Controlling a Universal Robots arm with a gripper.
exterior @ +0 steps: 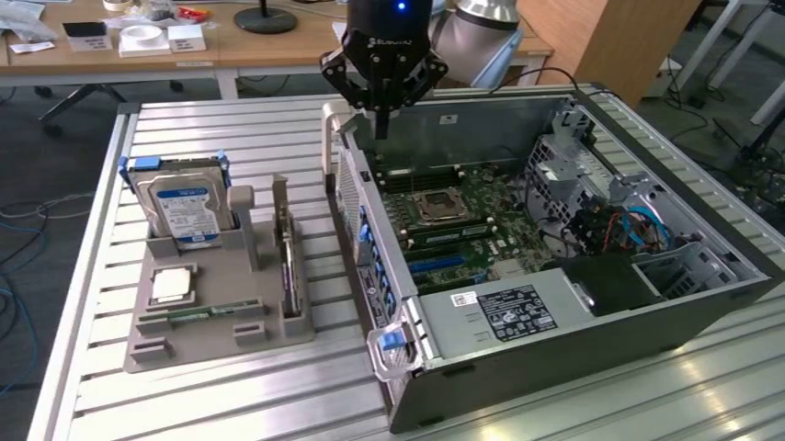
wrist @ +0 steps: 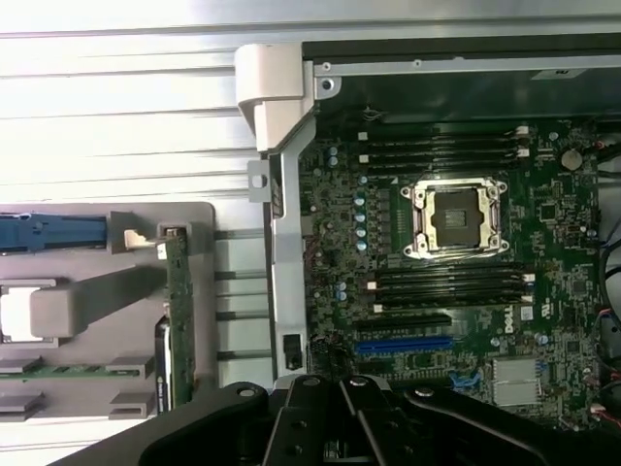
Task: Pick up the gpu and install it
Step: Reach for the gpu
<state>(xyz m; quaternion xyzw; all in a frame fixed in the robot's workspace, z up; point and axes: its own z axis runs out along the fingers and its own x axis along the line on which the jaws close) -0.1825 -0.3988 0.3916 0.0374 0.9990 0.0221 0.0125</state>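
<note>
The pincer [exterior: 381, 121] hangs over the open computer case [exterior: 589, 322], above the case's far corner on the exterior view's left, with its fingertips pressed together and nothing between them. The gpu [exterior: 290, 266] stands on edge in a slot of the grey holder [exterior: 197, 344] on the slatted bench [exterior: 245, 404], on the holder's side nearest the case and well apart from the pincer. A hard drive [exterior: 187, 209] with a blue-white label stands upright in the same holder, farther toward the exterior view's left.
</note>
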